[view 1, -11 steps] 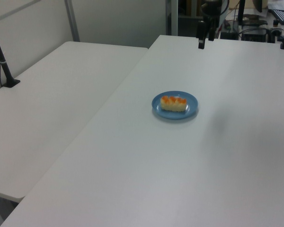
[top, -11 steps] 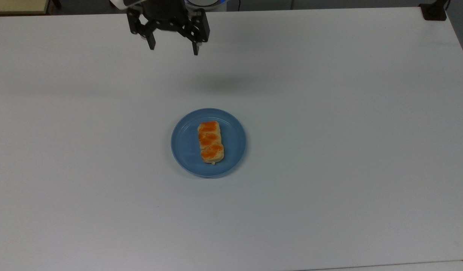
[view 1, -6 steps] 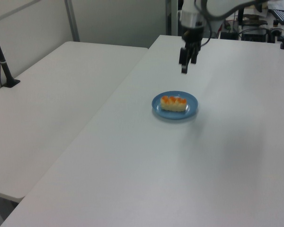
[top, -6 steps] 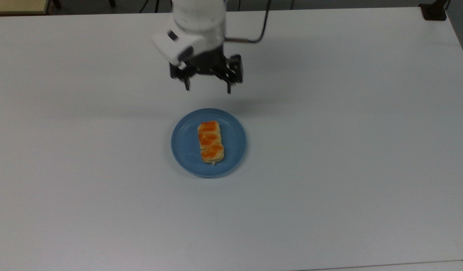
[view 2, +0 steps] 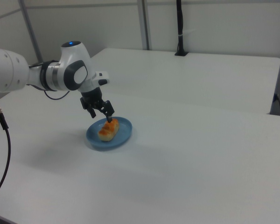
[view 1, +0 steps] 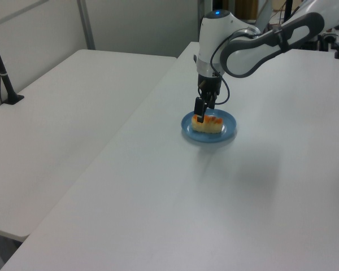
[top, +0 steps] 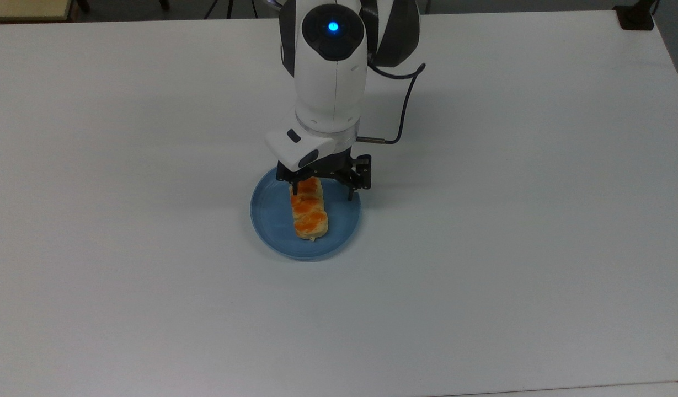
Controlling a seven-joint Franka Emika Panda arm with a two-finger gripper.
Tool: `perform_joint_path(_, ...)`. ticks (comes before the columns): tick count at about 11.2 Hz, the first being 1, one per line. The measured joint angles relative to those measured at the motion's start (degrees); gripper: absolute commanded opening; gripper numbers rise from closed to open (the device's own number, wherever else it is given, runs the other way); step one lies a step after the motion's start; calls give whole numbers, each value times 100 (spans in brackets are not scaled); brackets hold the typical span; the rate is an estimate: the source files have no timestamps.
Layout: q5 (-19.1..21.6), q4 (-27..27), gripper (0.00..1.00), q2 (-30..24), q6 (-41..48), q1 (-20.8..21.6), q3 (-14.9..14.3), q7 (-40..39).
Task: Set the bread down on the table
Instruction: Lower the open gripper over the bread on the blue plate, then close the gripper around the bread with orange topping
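Top view: bread [top: 308, 214] beneath spread tool [top: 322, 194]

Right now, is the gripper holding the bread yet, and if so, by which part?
Nothing is held. The gripper is open above the bread, which lies on the blue plate.

A glossy white arm [top: 330, 82] with dark grey joints, a blue light, black cable and black tool [top: 322, 193].

Tan bread [top: 309, 213] w/ orange glaze, flat on blue plate [top: 272, 212], mid table [top: 510, 220].
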State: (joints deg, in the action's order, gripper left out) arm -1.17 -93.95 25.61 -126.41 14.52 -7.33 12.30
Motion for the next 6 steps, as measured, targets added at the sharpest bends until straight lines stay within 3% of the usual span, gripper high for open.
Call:
perform_joint_path(4,-281,-3,100,332,-270,-4,-162,-249)
perform_joint_path(5,-281,-4,76,412,-271,-2,-167,-279)
perform_joint_path(6,-281,-4,37,495,-329,12,-167,-279)
